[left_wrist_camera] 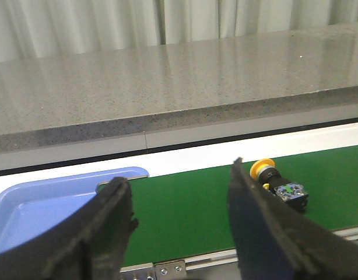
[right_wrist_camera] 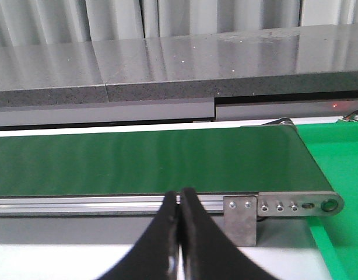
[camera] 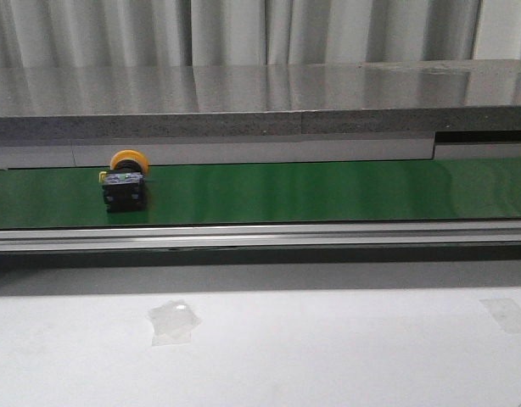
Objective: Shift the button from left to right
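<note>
Front view: the button (camera: 125,181) lies on its side on the green conveyor belt (camera: 328,192), toward the belt's left part, yellow cap facing the rear. My left end effector (left_wrist_camera: 182,224) hangs about half open, empty, near the button and a blue tray (left_wrist_camera: 33,204). My right end effector (right_wrist_camera: 179,233) is pressed closed, empty, in front of the belt, toward its right end.

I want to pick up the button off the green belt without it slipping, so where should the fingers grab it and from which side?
Grip the button by its black blocky body, coming down from above with the open left gripper. It lies on its side on the green belt, cap pointing away, so the body's flat sides likely hold better than the round yellow cap.
</note>
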`<act>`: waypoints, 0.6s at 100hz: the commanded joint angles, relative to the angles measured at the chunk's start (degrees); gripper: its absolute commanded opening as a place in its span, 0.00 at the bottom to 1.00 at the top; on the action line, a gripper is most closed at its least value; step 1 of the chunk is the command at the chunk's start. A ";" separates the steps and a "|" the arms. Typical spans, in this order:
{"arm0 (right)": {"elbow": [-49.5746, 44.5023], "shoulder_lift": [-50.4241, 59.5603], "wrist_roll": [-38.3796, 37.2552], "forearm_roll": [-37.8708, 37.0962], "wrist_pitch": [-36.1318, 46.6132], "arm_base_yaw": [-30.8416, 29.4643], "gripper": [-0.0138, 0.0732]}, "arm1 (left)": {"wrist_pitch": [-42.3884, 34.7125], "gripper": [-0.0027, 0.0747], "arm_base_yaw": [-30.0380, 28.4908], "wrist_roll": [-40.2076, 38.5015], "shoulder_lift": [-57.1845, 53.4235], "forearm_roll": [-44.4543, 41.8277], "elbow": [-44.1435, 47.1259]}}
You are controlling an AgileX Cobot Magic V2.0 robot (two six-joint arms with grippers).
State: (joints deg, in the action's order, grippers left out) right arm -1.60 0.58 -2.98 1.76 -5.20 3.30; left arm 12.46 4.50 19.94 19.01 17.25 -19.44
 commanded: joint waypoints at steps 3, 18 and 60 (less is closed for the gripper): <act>0.91 0.88 -0.01 -0.38 4.71 -0.03 0.08 | -5.13 0.39 0.41 -0.41 0.33 0.92 -1.62; 0.91 0.88 -0.01 -0.38 4.71 -0.03 0.08 | -5.36 0.12 0.41 -0.41 0.33 0.92 -1.62; 1.13 0.88 -0.01 -0.27 10.17 -0.03 0.08 | -5.58 0.01 0.41 -0.41 0.33 0.92 -1.62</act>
State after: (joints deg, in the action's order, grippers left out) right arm -1.60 0.58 -2.98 1.76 -1.75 3.30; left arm 11.82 4.50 19.94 19.01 17.25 -19.44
